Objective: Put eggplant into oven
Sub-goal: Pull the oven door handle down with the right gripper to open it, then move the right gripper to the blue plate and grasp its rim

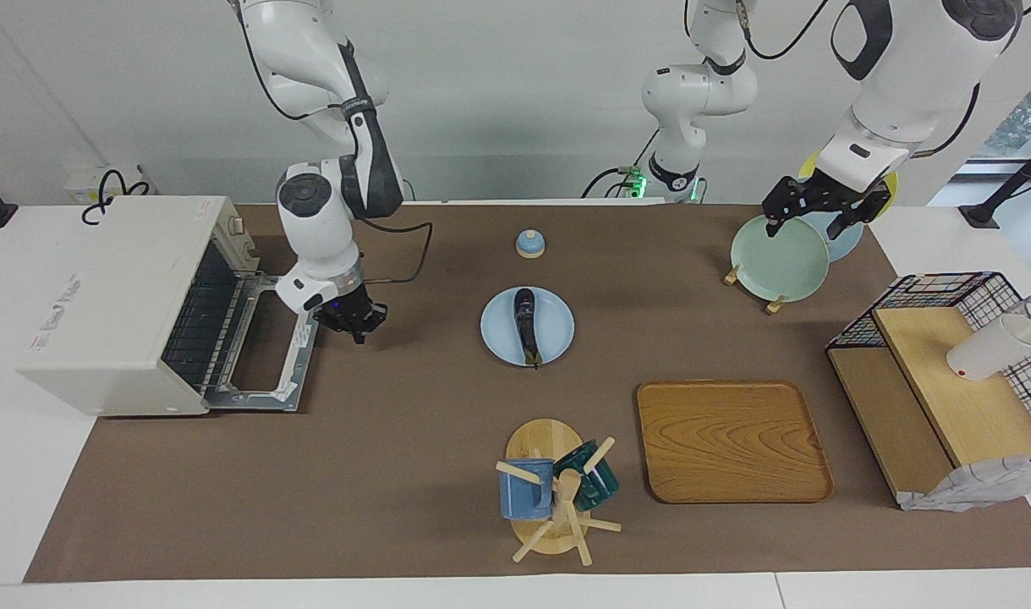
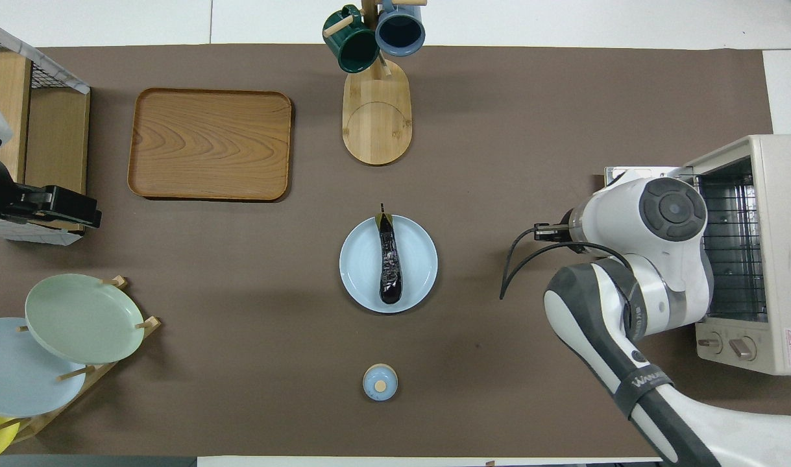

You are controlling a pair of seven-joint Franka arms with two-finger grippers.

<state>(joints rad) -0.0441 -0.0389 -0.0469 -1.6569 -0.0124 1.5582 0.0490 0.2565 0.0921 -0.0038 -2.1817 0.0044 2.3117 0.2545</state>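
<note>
The right gripper (image 1: 356, 326) hangs over bare mat between the oven (image 1: 109, 304) and the plate (image 1: 557, 326); in the overhead view the arm's own wrist hides most of it, and whether its fingertips meet cannot be told. It holds nothing. The left gripper (image 1: 811, 222) waits near the green plate (image 1: 777, 258), well apart from the oven, fingers spread and empty; the overhead frame cuts it off at the edge. The oven's drop-down door (image 1: 265, 359) lies open and flat, showing wire racks inside; part of the door is covered by the right arm from above. The eggplant (image 1: 526, 324) lies on the plate, well apart from the oven toward the table's middle, lengthwise away from the robots, green stem tip at the farther end. It is slender, slightly curved, glossy purple-black. The oven is a boxy cream shell; the plate is round, pale blue, smooth.
</note>
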